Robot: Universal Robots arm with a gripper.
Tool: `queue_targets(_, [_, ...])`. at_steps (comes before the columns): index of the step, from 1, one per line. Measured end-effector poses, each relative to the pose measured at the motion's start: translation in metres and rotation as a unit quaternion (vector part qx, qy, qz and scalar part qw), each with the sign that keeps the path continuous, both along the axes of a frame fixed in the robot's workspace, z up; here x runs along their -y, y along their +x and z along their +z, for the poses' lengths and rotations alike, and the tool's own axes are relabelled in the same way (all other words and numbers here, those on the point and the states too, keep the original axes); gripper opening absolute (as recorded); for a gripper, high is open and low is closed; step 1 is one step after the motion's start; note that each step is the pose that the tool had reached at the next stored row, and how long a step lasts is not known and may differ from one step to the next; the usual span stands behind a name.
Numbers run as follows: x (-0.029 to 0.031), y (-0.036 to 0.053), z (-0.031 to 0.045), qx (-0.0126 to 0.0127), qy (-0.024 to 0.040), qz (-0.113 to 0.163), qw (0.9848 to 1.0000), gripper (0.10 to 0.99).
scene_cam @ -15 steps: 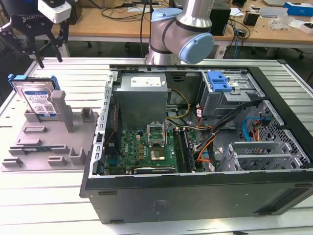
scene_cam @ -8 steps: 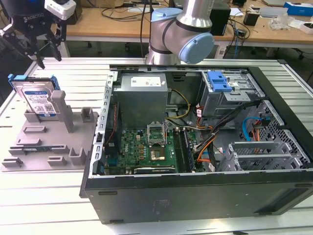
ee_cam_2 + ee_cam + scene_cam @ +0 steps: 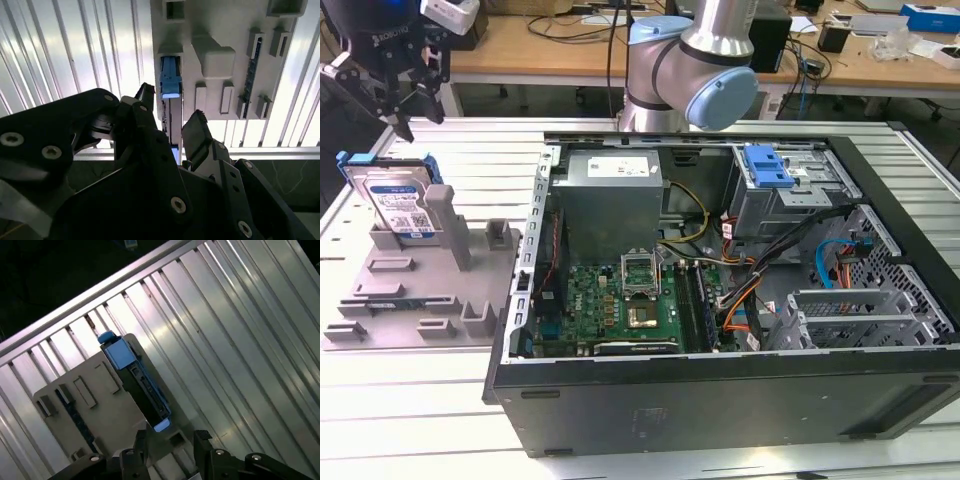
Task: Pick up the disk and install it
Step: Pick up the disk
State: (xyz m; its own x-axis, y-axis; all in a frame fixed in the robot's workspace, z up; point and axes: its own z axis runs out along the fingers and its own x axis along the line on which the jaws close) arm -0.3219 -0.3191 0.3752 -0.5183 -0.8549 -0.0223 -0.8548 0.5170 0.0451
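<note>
Disk [image 3: 400,205] stands on edge in the grey fixture [image 3: 415,300], at the exterior view's left. Gripper [image 3: 417,122] hovers above, jaws spread, empty. Judged rigid, dense, shock-sensitive; grasp across its flat faces, under the blue bracket [image 3: 360,160].

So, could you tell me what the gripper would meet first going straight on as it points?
Probably the disk, standing on edge in the grey holder, roughly in line below the open gripper; depth is unclear.

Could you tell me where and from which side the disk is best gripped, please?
Probably by its upper edge, from straight above: the disk stands on edge in the grey holder, both flat faces free for the open gripper hovering over it.
</note>
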Motion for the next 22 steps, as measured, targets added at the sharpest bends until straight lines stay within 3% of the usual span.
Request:
queue_targets(3, [0.0000,0.0000,-0.0002,0.0000,0.0000,0.032,0.9995,0.498])
queue_targets(8, [0.0000,0.0000,-0.0007,0.0000,0.0000,0.086,0.9963,0.498])
queue_targets(10, [0.0000,0.0000,-0.0011,0.0000,-0.0005,0.119,0.9929,0.498])
queue_targets(15, [0.0000,0.0000,-0.0020,-0.0002,-0.0025,0.172,0.9852,0.498])
queue_targets(18, [0.0000,0.0000,-0.0028,-0.0004,-0.0039,0.204,0.9790,0.498])
queue_targets(20, [0.0000,0.0000,-0.0038,-0.0005,-0.0049,0.235,0.9721,0.498])
queue_targets(22, [0.0000,0.0000,-0.0046,-0.0004,-0.0055,0.254,0.9673,0.498])
